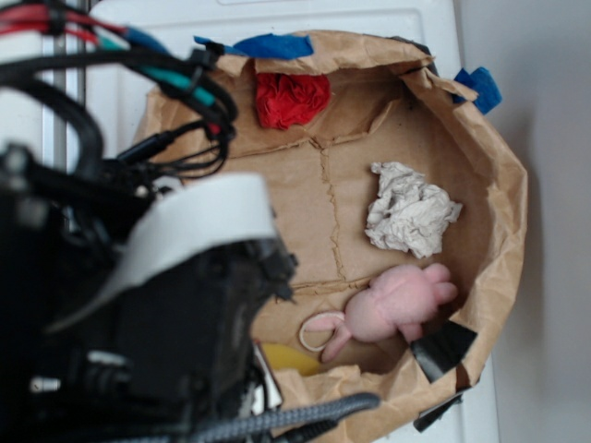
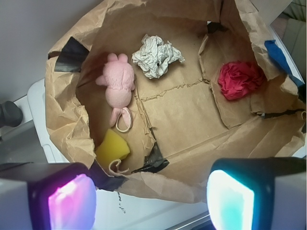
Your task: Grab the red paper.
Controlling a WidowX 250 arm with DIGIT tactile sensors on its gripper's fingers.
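- No brand, label or readable writing shows on anything in either view.
- A brown paper bag (image 2: 72,120), cut low and spread wide, works as a shallow tray; its rim is patched with black tape (image 2: 69,53) and blue tape (image 1: 272,44).
- The red paper (image 2: 238,79), a ruffled bright wad, lies inside the bag at about 2 o'clock in the wrist view, up against the bag wall; in the exterior view it sits at about 12 o'clock (image 1: 291,98).
- A white-grey crumpled paper ball (image 2: 156,55) lies at about 12 o'clock in the wrist view, well apart from the red wad.
- A pink plush bunny (image 2: 118,84) lies just beside the white ball, at about 10 o'clock, with a loop trailing toward 6 o'clock.
- A yellow sponge-like block (image 2: 112,146) sits at about 8 o'clock against the bag wall.
- The gripper (image 2: 151,199) hangs above the near rim, jaws spread wide with nothing between them; one pad (image 2: 72,201) glows magenta, the other cyan.
- The bag rests on a white surface (image 2: 36,103).
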